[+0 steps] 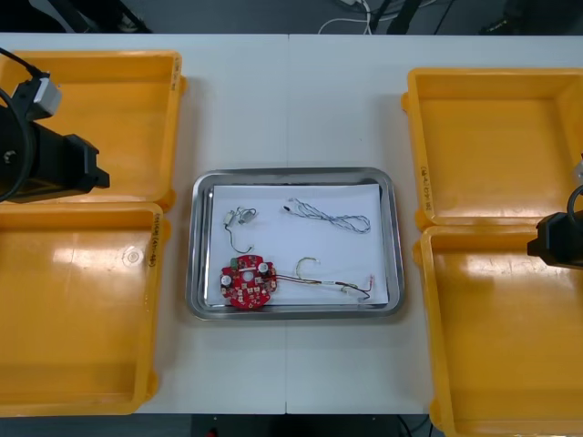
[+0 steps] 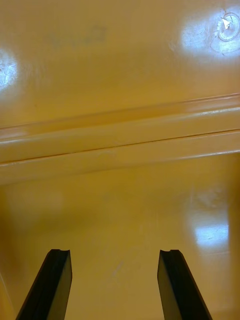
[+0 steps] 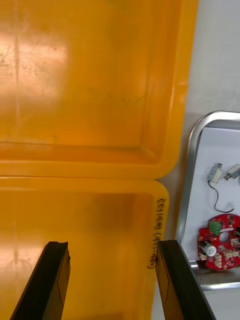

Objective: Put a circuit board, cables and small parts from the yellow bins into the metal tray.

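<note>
left gripper is spread open with nothing between the fingers, hanging over the near left bin, close to the wall that faces the tray. right gripper is the same deal, open and empty, over the near right bin by the ridge where it meets the far right bin.

all the bin floors i can see look bare. the goods are in the metal tray: circuit board in the near left corner, blue and white cable toward the far side, small metal parts near the far left, and what looks like a red and yellow cable running off the board toward the right rim.

so to me the task looks basically done. the risk is another dive: fingers closing on nothing or scraping a bin floor. the left arm could also clip the bin wall, shove it into the tray and scatter the parts.
</note>
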